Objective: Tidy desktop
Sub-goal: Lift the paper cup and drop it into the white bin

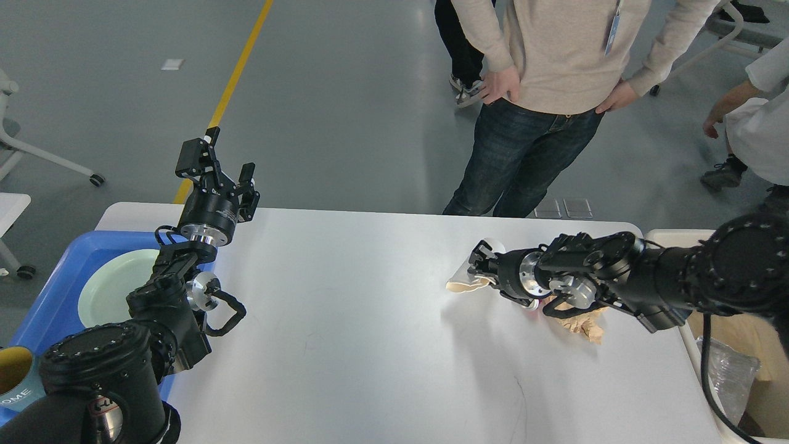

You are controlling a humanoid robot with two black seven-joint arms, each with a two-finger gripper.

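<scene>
desktop (370,333) fills centre and lower frame. left gripper (223,166) raised at upper left, fingers spread, holding nothing, above blue tray (55,290) edge. right gripper (479,262) at centre right, low at crumpled paper (465,282); can't tell its jaw state

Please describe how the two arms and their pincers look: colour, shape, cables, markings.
Both arms are matte black with rounded joint housings and silver metal rings at the wrists. The left pincer has two black angular fingers. A black cable loops near the left wrist. The right pincer is black too.
</scene>
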